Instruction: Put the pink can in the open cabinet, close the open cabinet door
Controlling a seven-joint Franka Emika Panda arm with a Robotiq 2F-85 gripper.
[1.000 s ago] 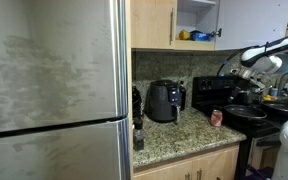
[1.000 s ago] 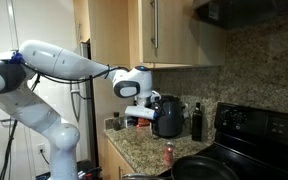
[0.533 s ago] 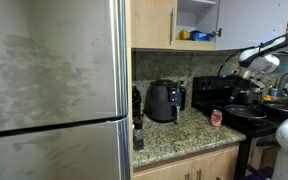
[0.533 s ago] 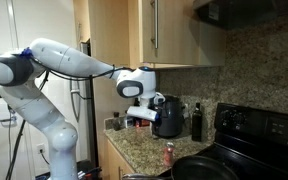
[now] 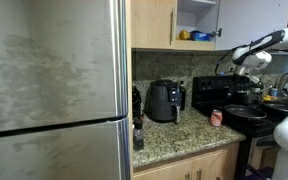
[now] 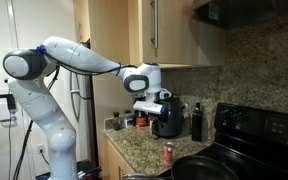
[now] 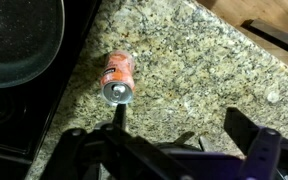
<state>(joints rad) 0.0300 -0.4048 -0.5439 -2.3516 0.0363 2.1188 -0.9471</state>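
The pink can (image 7: pixel 118 77) stands upright on the speckled granite counter (image 7: pixel 194 70), close to the stove's edge. It also shows in both exterior views (image 5: pixel 217 117) (image 6: pixel 167 153). My gripper (image 7: pixel 180 130) is open and empty, hovering above the counter with the can just beyond one finger. In the exterior views the gripper (image 5: pixel 246 72) (image 6: pixel 154 104) hangs well above the counter. The open cabinet (image 5: pixel 196 20) is up high with items on its shelf; its door (image 5: pixel 254 22) stands open.
A black pan (image 7: pixel 19 45) sits on the stove (image 5: pixel 229 100) beside the can. A black air fryer (image 5: pixel 164 101) stands on the counter. A large steel fridge (image 5: pixel 54 90) fills one side. Dark bottles (image 6: pixel 196 122) stand by the backsplash.
The arm has moved only a little above the counter; the gripper has shifted slightly sideways in exterior view 2. The can has not moved.
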